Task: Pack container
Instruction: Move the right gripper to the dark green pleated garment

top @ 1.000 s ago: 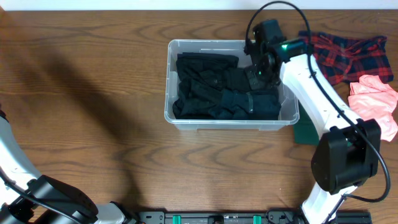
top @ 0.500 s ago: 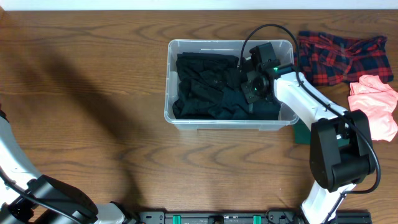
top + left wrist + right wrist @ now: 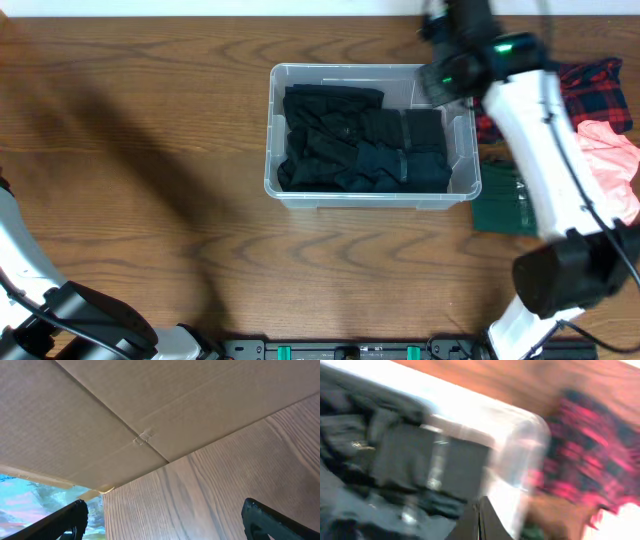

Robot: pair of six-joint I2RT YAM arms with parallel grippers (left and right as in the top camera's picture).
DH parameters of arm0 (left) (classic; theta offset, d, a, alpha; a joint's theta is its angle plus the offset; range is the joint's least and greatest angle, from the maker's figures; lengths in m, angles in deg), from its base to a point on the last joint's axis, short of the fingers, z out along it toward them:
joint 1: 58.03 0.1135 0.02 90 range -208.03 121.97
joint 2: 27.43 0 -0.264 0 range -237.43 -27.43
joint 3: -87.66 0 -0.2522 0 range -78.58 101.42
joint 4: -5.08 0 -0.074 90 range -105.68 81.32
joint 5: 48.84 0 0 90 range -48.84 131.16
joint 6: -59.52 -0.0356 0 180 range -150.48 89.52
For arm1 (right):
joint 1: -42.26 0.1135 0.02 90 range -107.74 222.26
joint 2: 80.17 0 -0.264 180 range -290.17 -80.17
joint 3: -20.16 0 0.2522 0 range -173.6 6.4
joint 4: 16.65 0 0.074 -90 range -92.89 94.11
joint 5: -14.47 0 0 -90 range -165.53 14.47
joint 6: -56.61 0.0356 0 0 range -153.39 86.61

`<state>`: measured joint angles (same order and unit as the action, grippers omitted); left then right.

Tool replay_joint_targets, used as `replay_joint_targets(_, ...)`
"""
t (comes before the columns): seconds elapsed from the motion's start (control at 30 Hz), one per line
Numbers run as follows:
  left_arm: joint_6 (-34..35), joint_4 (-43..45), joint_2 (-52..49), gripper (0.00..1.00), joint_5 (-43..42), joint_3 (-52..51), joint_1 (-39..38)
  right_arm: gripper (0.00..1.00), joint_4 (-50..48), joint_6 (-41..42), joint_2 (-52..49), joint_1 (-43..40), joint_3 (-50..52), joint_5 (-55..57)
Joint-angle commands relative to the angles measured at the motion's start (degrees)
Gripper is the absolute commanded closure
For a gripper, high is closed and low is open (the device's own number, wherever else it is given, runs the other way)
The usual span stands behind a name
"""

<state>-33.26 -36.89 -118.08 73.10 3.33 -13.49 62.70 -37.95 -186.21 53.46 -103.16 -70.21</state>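
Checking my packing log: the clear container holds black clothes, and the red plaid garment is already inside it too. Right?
Not quite. The overhead view shows the red plaid garment lying on the table outside the container, beside it. The container does hold black clothes.

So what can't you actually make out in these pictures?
Right end effector: open or shut unclear, motion blur in overhead and right wrist views.
Green thing: overhead, partly under the right arm.
Container floor: overhead, covered by dark clothes.
Left arm: overhead, cut off by the left edge.
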Motion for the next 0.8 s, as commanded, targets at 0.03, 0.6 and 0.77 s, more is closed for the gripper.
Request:
replay_joint_targets(0.03, 0.3, 0.0, 0.6, 0.02, 0.9, -0.7, 0.2, 0.96, 6.2, 4.9, 2.6, -8.3, -1.7, 4.3)
replay_joint_targets(0.6, 0.3, 0.0, 0.6, 0.02, 0.9, -0.7, 0.2, 0.12, 16.6, 5.7, 2.8, -33.5, 14.4, 0.8)
replay_joint_targets(0.77, 0.3, 0.0, 0.6, 0.02, 0.9, -0.7, 0.2, 0.08, 11.2, -1.5, 2.8, -35.2, 23.1, -4.6)
